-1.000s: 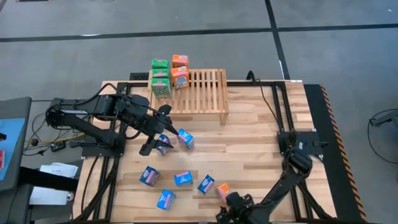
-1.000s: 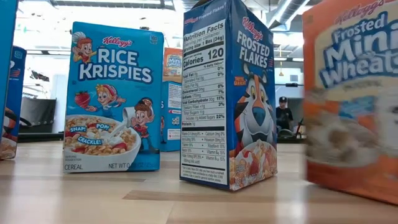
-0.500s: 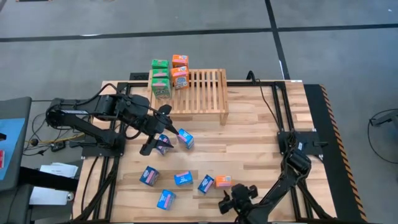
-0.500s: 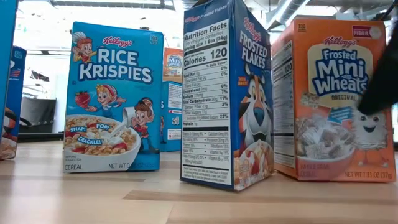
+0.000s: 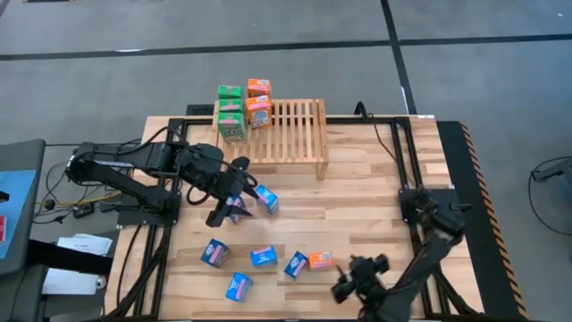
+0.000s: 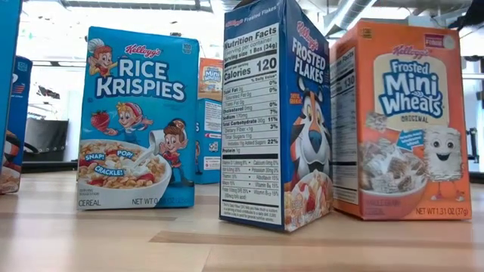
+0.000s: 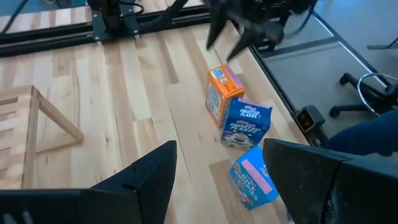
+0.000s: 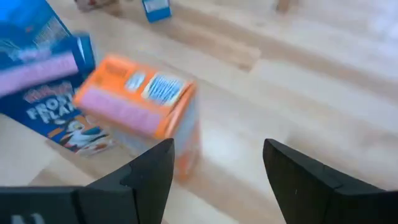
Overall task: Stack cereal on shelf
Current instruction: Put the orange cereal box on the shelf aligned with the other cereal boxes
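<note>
The light-wood shelf (image 5: 290, 132) stands at the table's far side, with green (image 5: 231, 113) and orange (image 5: 259, 101) cereal boxes on its left end. Several blue boxes (image 5: 259, 257) and one orange box (image 5: 320, 260) stand or lie on the near part of the table. The low view shows Rice Krispies (image 6: 136, 121), Frosted Flakes (image 6: 276, 113) and Mini Wheats (image 6: 404, 121) upright on their bases. My left gripper (image 5: 231, 192) is open above the table, next to two blue boxes (image 5: 266, 199). My right gripper (image 5: 356, 279) is open and empty, just right of the orange box (image 8: 137, 106).
Black rails (image 5: 393, 152) run along the table's sides by both arm bases. The shelf's right part (image 5: 304, 125) bears nothing. The left wrist view shows the orange box (image 7: 222, 93), a Frosted Flakes box (image 7: 245, 124) and a standing blue box (image 7: 254, 177), with my right gripper (image 7: 239, 28) beyond.
My right gripper has drawn away from the orange Mini Wheats box toward the table's right edge. The box, tilted and blurred in front of the low camera a second ago, now stands upright on the table beside the Frosted Flakes box.
</note>
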